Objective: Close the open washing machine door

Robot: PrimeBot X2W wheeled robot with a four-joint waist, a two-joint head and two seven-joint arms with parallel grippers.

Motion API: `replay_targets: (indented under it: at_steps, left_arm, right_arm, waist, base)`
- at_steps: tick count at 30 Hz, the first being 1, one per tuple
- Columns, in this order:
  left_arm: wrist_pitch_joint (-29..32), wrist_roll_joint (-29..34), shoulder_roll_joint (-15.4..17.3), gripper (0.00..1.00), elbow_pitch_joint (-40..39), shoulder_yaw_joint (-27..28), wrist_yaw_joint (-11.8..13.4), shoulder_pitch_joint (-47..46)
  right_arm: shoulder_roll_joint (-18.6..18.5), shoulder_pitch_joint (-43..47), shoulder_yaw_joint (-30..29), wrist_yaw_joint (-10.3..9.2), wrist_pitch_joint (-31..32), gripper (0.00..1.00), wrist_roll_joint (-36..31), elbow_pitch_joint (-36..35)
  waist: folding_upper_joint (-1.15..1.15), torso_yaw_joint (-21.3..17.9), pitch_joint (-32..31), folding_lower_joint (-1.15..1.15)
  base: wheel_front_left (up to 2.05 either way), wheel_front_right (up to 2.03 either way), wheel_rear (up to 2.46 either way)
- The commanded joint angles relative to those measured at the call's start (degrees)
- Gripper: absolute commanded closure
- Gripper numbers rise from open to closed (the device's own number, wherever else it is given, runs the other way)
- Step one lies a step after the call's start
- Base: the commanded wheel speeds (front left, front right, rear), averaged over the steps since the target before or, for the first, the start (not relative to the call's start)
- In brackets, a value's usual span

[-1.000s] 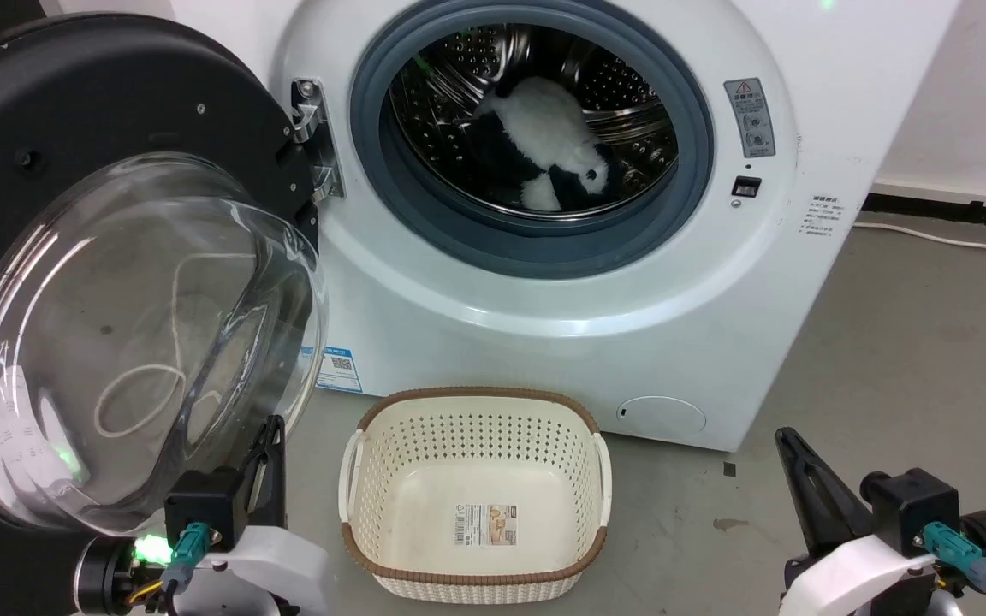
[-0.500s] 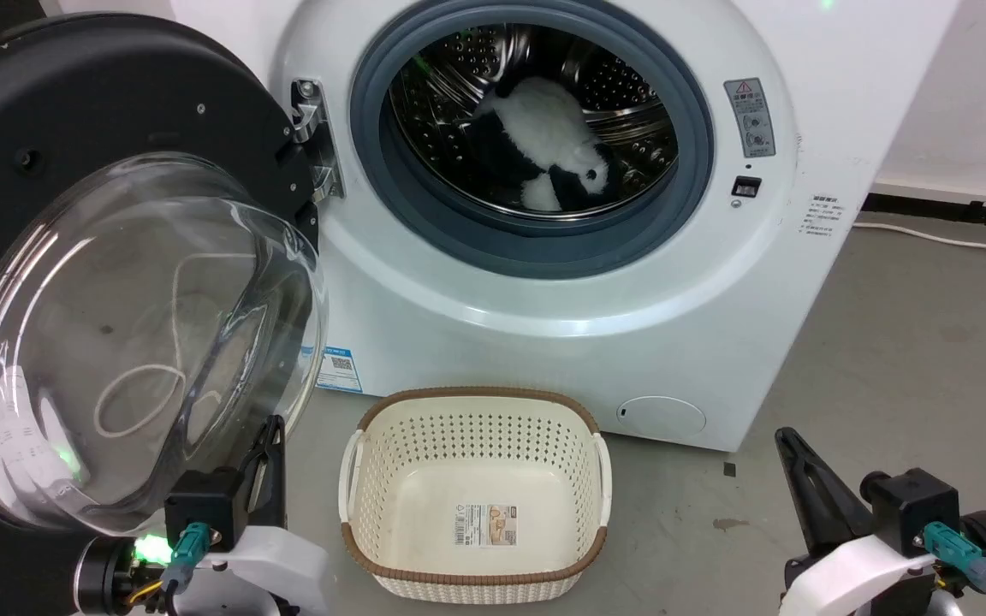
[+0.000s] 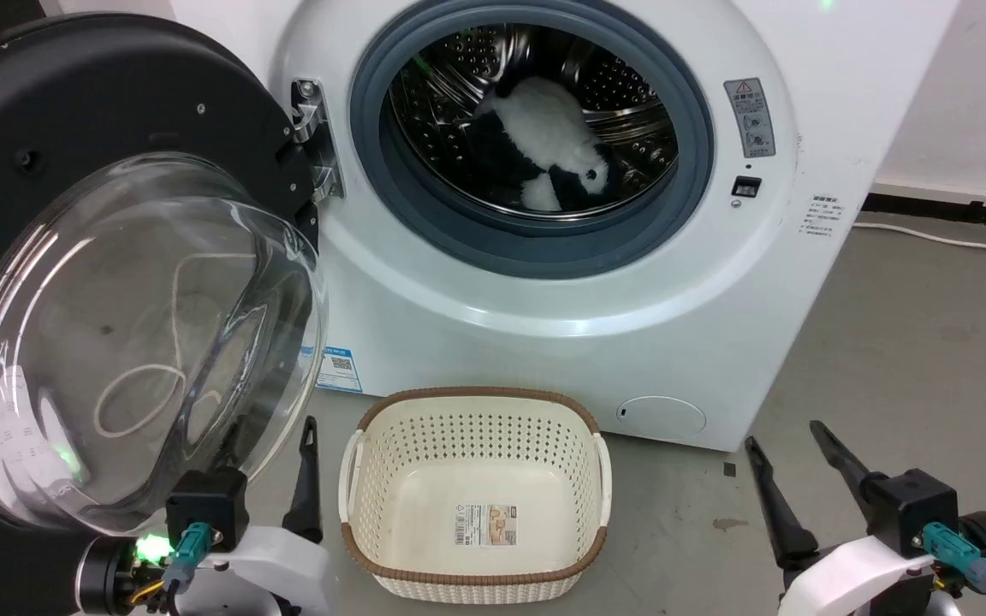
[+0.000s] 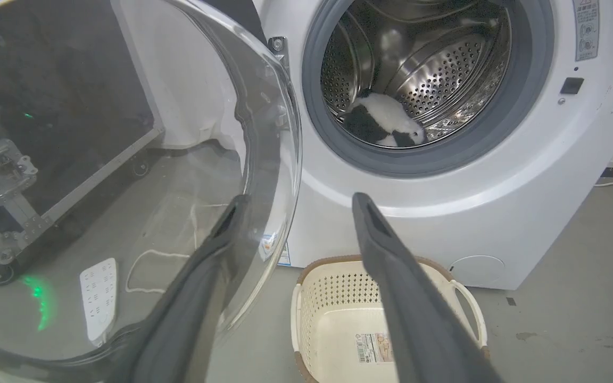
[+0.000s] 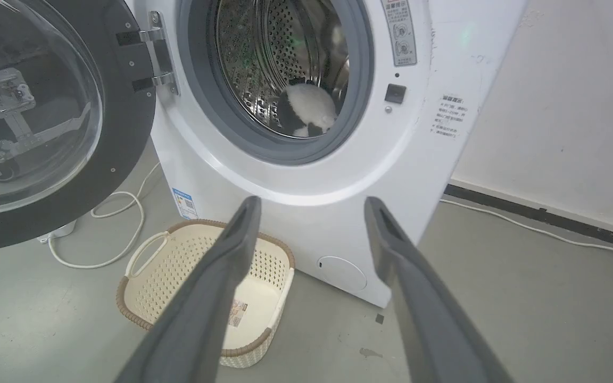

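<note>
The washing machine (image 3: 544, 342) stands in front of me with its drum mouth uncovered. The washing machine door (image 3: 74, 94) is swung wide to the left on its metal hinge (image 3: 313, 137), its glass bowl bulging toward me. My left gripper (image 3: 275, 432) is open, low beside the bowl's lower right edge. One of its fingers is hidden behind the glass. In the left wrist view the left gripper (image 4: 300, 199) straddles the edge of the door (image 4: 125, 159). My right gripper (image 3: 782, 435) stands open and empty at the lower right, apart from the machine (image 5: 402, 159) and the door (image 5: 125, 106).
A black-and-white plush toy (image 3: 544, 137) lies inside the drum. A cream perforated basket (image 3: 476, 395) sits empty on the floor before the machine, between my grippers. A white cable (image 5: 125, 213) and a power strip (image 4: 98, 298) lie left of it. A wall (image 5: 551, 106) stands on the right.
Both grippers have gone from shut to open, their fingers now spread apart. The arms, door and basket have stayed where they were.
</note>
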Motion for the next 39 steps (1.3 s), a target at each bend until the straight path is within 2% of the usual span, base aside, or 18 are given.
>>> replay_targets:
  at_steps: [1, 39]
  left_arm:
    - [-0.39, -0.55, 0.0, 0.0, 0.14, -0.18, 0.04, 0.06]
    - [-5.45, -6.31, 0.0, 0.0, 2.93, -3.27, 0.56, -0.15]
  right_arm:
    - [0.0, 0.2, 0.08, 0.0, -0.39, 0.0, 0.52, 0.2]
    - [-0.01, 1.95, 0.83, 0.02, -5.43, 0.0, 6.82, 2.99]
  waist:
    - [0.0, 0.0, 0.0, 0.0]
    - [0.0, 0.43, 0.21, 0.0]
  base:
    - [0.0, 0.0, 0.0]
    - [0.0, 0.0, 0.0]
